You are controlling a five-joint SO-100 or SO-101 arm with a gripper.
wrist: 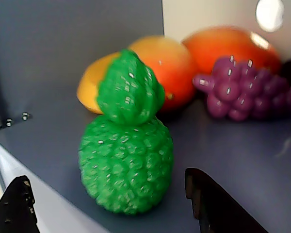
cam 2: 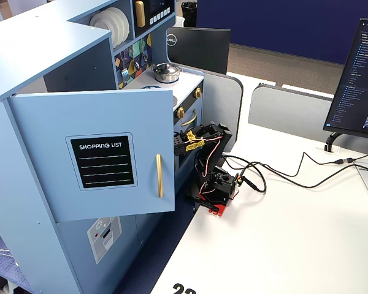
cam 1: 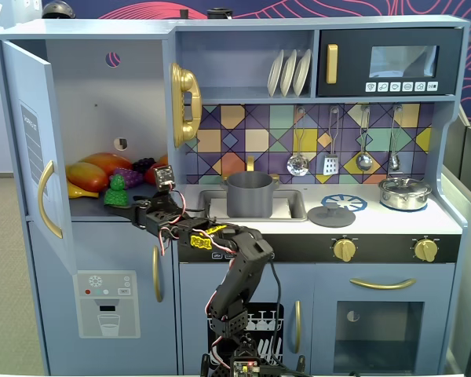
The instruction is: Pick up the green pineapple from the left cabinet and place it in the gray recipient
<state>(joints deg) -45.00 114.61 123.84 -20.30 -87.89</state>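
Observation:
The green pineapple (cam 1: 115,191) stands upright at the front edge of the shelf in the left cabinet (cam 1: 86,94), whose door (cam 1: 27,141) is swung open. In the wrist view the pineapple (wrist: 126,160) fills the middle, leafy top up. My gripper (cam 1: 138,210) is open at the shelf edge just right of the pineapple. In the wrist view my gripper (wrist: 106,175) has one black finger on each side of the pineapple's base, not touching it. The gray recipient (cam 1: 250,194) sits in the sink to the right. In a fixed view from the side, the door (cam 2: 92,153) hides the pineapple and the gripper.
Behind the pineapple lie an orange mango (wrist: 160,63), another orange fruit (wrist: 228,43) and a purple grape bunch (wrist: 242,92). A silver lidded pot (cam 1: 404,192) and a gray lid (cam 1: 331,214) sit on the counter. The arm's base (cam 2: 218,187) and cables lie on the white table.

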